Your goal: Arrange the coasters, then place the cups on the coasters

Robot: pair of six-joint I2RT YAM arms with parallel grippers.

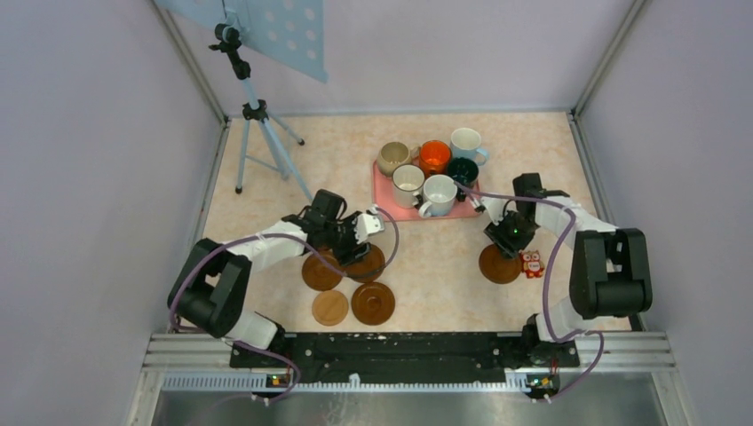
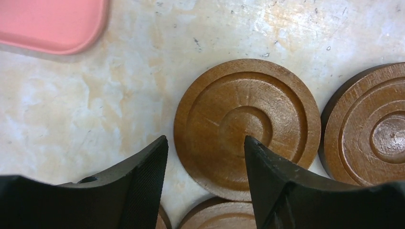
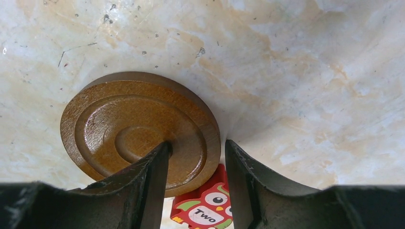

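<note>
Six mugs (image 1: 439,192) all sit on the pink tray (image 1: 382,192) toward the tabletop's (image 1: 426,275) far edge. My left gripper (image 2: 204,140) is half open, straddling the rim of a brown coaster (image 2: 248,105) in the bunch near the near edge, not pinching it. My right gripper (image 3: 196,143) is half open too, over the edge of a lone coaster (image 3: 119,119) touching the red owl figurine (image 3: 205,210).

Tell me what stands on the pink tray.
On the pink tray: two white mugs, a dark green mug. The beige mug, orange mug and pale-blue mug hide its far edge; whether they stand on it is unclear.
</note>
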